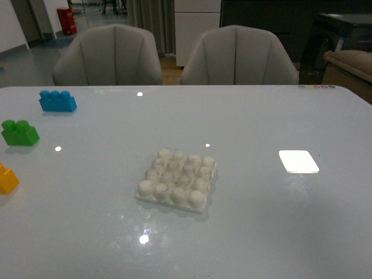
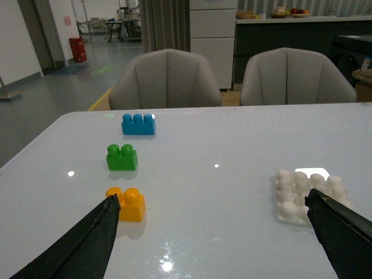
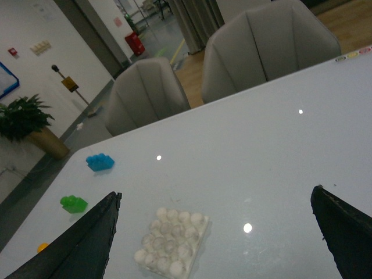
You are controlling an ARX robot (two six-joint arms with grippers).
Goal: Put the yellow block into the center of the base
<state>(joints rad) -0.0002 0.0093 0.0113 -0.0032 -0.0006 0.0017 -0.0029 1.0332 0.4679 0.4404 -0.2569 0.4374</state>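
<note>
The yellow block (image 1: 7, 179) lies at the table's left edge, partly cut off in the front view; in the left wrist view the yellow block (image 2: 128, 204) sits just beside one fingertip. The white studded base (image 1: 177, 179) rests near the table's middle, with nothing on it. My left gripper (image 2: 212, 200) hangs open above the table, between the block and the base (image 2: 307, 195). My right gripper (image 3: 216, 197) is open too, high above the base (image 3: 170, 242). Only a sliver of the yellow block (image 3: 42, 247) shows there. Neither arm shows in the front view.
A green two-stud brick (image 1: 19, 132) and a blue three-stud brick (image 1: 57, 100) sit on the left side of the table, farther back than the yellow one. Two grey chairs (image 1: 109, 56) stand behind the far edge. A bright light patch (image 1: 299, 161) lies to the right.
</note>
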